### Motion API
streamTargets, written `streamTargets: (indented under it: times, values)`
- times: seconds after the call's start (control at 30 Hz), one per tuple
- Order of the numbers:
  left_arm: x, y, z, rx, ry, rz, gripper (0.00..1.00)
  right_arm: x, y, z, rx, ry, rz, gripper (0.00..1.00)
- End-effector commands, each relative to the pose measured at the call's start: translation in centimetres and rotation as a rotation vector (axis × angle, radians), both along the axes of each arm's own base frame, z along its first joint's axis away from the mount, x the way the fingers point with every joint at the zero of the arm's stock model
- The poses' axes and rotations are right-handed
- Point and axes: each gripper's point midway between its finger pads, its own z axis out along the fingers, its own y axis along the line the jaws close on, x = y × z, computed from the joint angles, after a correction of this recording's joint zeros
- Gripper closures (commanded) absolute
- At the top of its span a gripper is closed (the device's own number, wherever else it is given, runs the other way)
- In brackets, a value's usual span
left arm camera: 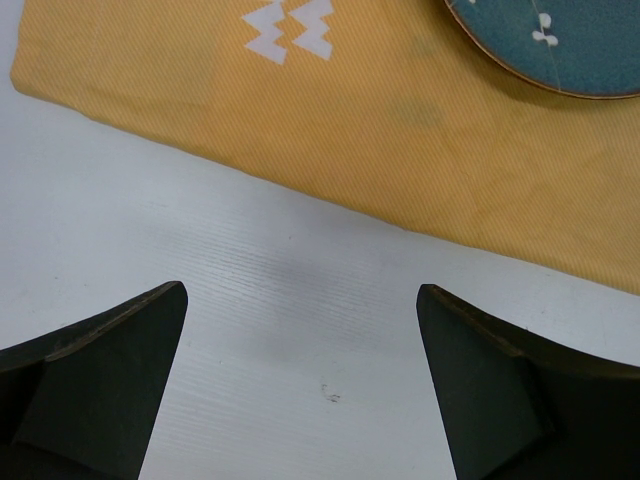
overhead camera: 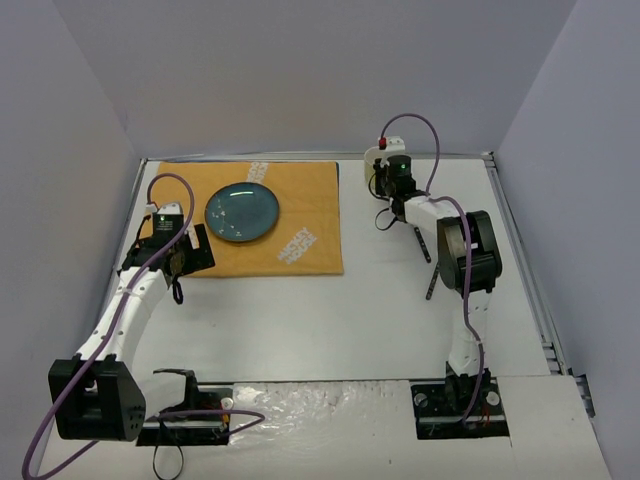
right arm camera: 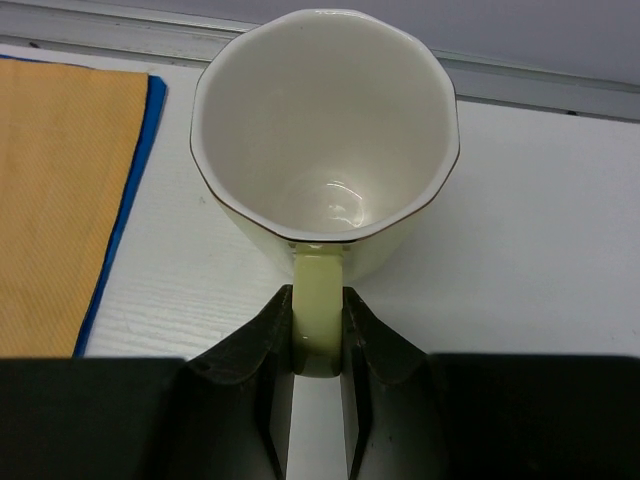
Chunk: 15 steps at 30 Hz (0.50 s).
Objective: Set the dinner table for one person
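The dinner table (overhead camera: 400, 310) is a white top carrying an orange mat (overhead camera: 300, 215) with a blue plate (overhead camera: 242, 212) on it. A cream cup (right arm camera: 325, 130) stands upright on the table just right of the mat (right arm camera: 60, 180), near the back rim. My right gripper (right arm camera: 318, 300) is shut on the cup's handle, a finger on each side. In the top view that gripper (overhead camera: 380, 182) covers most of the cup. My left gripper (left arm camera: 302, 290) hangs open over bare table (left arm camera: 250, 250) by the mat's left front edge (left arm camera: 300, 130), nothing between its fingers. The plate's rim (left arm camera: 560, 45) shows beyond.
A metal rim (right arm camera: 560, 90) runs along the table's back edge right behind the cup, with grey walls on three sides. The mat has a blue underside edge (right arm camera: 120, 220). The arm bases (overhead camera: 460, 400) sit at the front edge.
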Motion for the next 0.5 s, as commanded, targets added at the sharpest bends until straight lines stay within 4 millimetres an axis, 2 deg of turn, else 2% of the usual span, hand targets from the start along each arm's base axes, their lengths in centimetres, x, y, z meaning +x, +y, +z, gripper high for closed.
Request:
streamTargets:
  times: [0.0, 0.17, 0.47]
  values:
    - [1.5, -0.1, 2.0, 0.008, -0.080, -0.008, 0.03, 1.1, 3.7, 11.3, 0.029, -0.282, 0.185, 1.00]
    - [1.5, -0.1, 2.0, 0.010, -0.080, -0.008, 0.03, 1.3, 5.6, 13.9, 0.051, -0.350, 0.244, 1.00]
    - [1.6, 0.0, 1.9, 0.011, -0.080, -0.006, 0.03, 1.5, 10.7, 19.4, 0.113, -0.456, 0.368, 1.00]
